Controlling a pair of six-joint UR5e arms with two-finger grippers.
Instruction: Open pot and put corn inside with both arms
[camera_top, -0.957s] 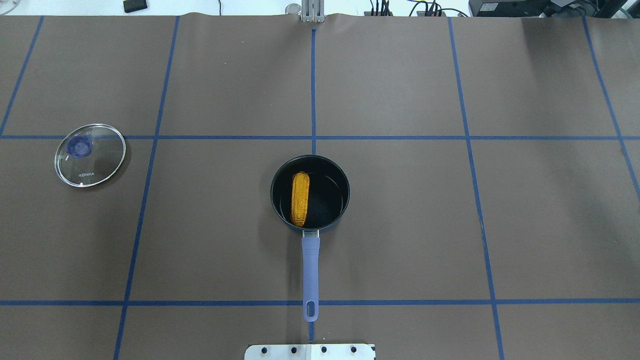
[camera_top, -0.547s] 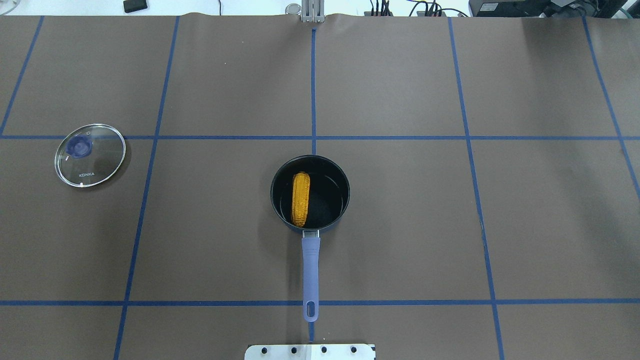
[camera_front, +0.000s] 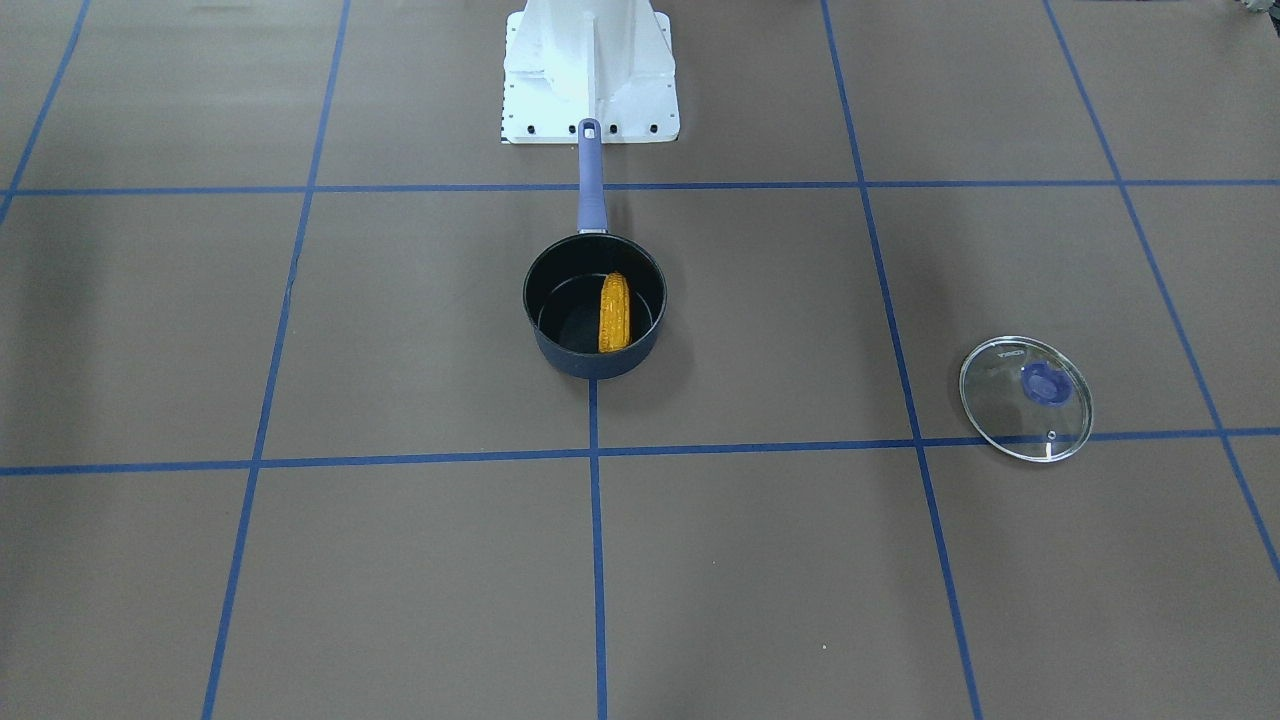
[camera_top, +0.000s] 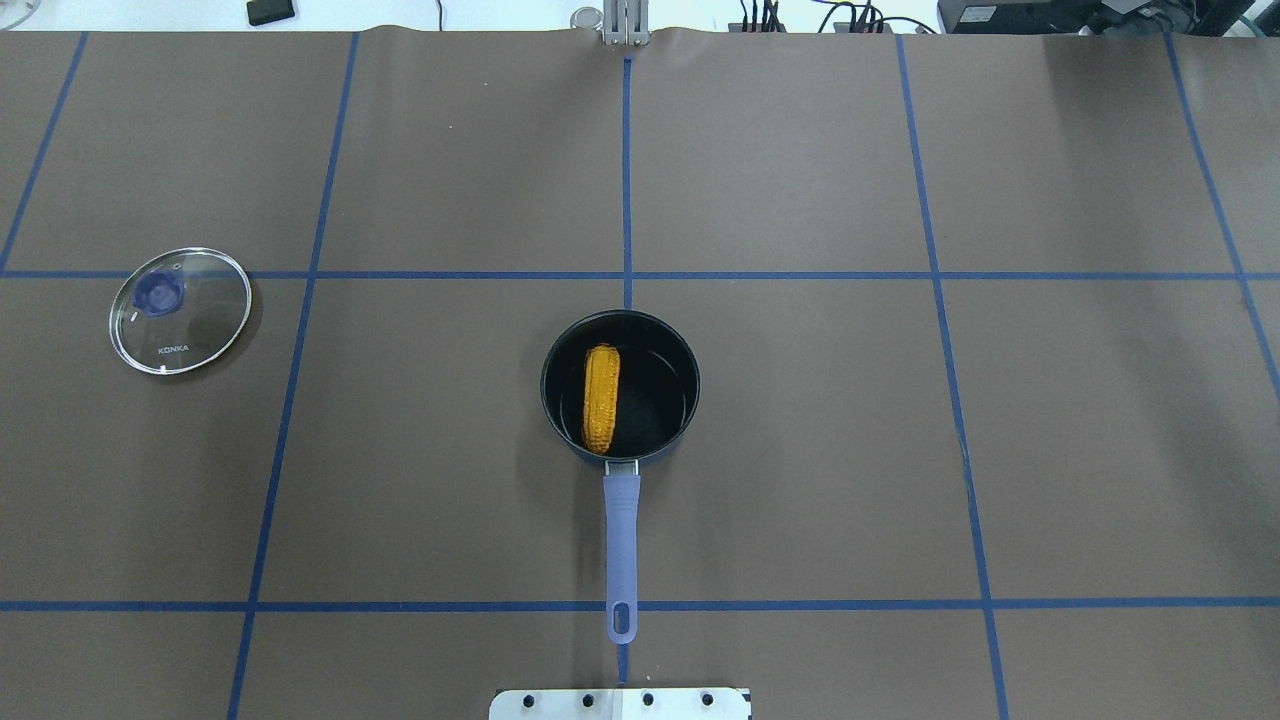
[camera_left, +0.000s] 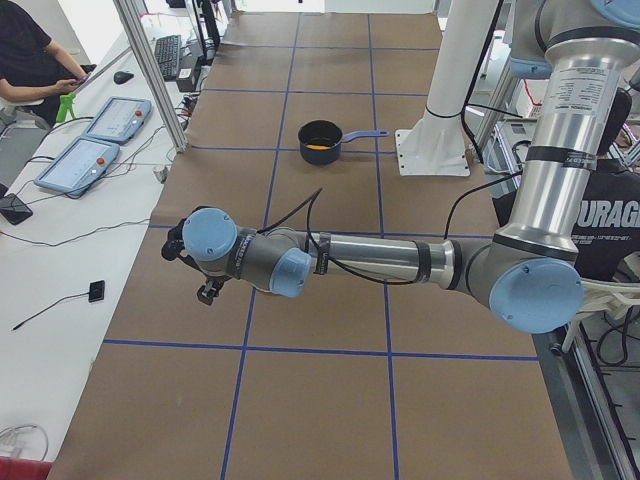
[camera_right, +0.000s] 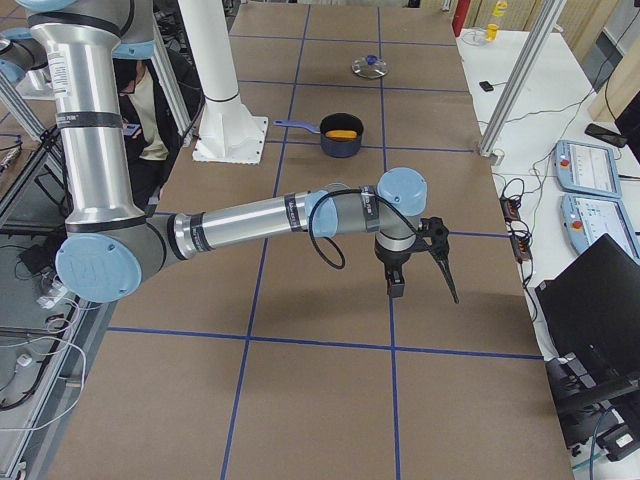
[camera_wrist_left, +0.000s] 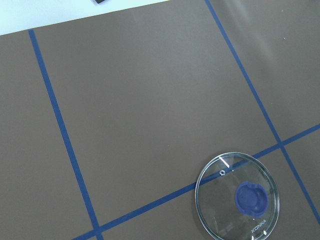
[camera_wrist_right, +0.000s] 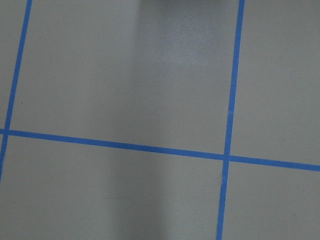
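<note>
Brown paper gridded with blue tape covers the table (camera_top: 800, 450). I see the pot (camera_top: 662, 402) at centre, uncovered, handle toward the base mount (camera_top: 620, 703) — the corn (camera_top: 601, 398) lies inside it. The glass lid (camera_top: 180, 310) sits flat, well apart on the robot's left. The left gripper (camera_left: 207, 292) and right gripper (camera_right: 421, 284) hang near the table ends, apparently clear of the surface — both are open.

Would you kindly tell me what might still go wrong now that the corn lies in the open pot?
1. The pot has its handle reaching nearly to the base mount; an arm swinging past low might catch it and shift the pot with the corn.
2. The glass lid lies loose below the left arm, in its wrist view; a descent there might strike it.
</note>
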